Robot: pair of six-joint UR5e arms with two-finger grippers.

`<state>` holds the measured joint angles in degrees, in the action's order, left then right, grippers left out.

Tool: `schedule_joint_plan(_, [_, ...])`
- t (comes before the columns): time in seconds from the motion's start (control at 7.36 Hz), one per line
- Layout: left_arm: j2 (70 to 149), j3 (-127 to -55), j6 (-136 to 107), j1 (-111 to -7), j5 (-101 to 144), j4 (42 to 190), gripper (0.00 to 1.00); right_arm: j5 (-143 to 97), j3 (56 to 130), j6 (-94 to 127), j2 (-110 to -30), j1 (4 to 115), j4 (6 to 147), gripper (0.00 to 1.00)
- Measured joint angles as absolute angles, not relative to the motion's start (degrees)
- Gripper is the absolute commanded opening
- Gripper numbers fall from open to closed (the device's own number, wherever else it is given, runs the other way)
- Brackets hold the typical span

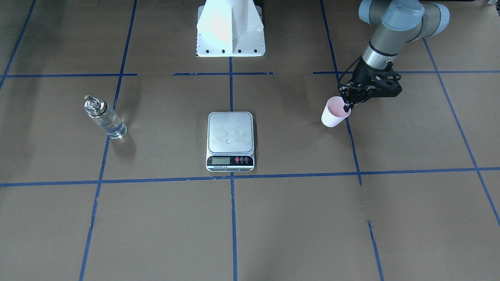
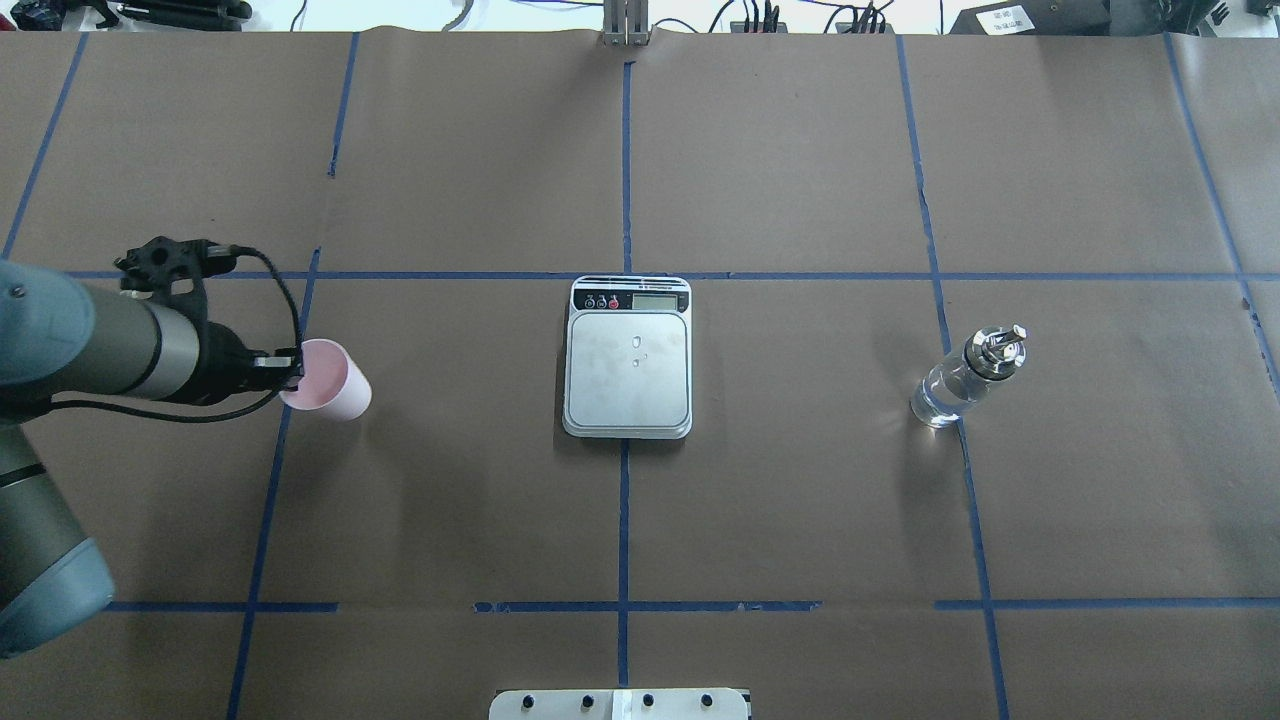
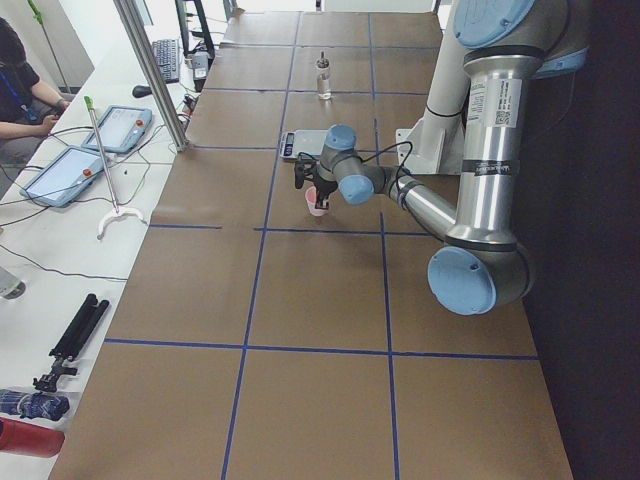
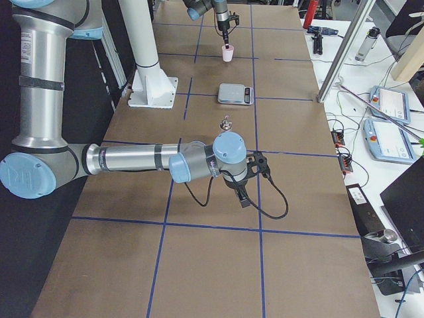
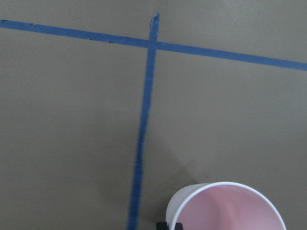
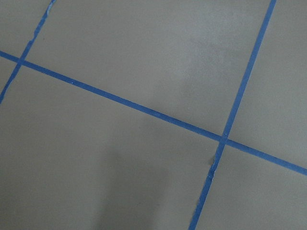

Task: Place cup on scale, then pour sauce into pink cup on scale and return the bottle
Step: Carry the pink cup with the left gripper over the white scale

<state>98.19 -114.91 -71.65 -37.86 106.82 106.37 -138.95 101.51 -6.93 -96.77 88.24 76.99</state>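
Note:
The pink cup (image 1: 334, 113) is at the table's left side, pinched at its rim by my left gripper (image 1: 346, 106), which is shut on it; the cup looks slightly tilted. It also shows in the overhead view (image 2: 328, 381) and at the bottom of the left wrist view (image 5: 225, 207). The scale (image 1: 230, 132) lies in the middle with its plate bare apart from a few drops. The clear bottle (image 1: 105, 118) with sauce stands upright on the right side (image 2: 962, 380). My right gripper (image 4: 242, 196) hovers over the table near the bottle; I cannot tell if it is open.
The white robot base (image 1: 230, 29) stands at the table's robot-side edge. Blue tape lines (image 2: 624, 500) grid the brown paper cover. Tablets and cables (image 3: 85, 160) lie on the side bench beyond the table.

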Motion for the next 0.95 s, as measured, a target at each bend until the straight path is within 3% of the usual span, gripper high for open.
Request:
schedule_joint_plan(0.41, [117.94,-114.00,-73.30,-37.19,106.98,86.22,0.00,-138.97,101.53,-6.86,-96.82,88.24,76.99,1.00])
schedule_joint_plan(0.95, [132.15,-100.60,-78.99,-35.04,106.36,87.75,0.00,-139.04,101.55,-6.78,-96.91,88.24,76.99,1.00])
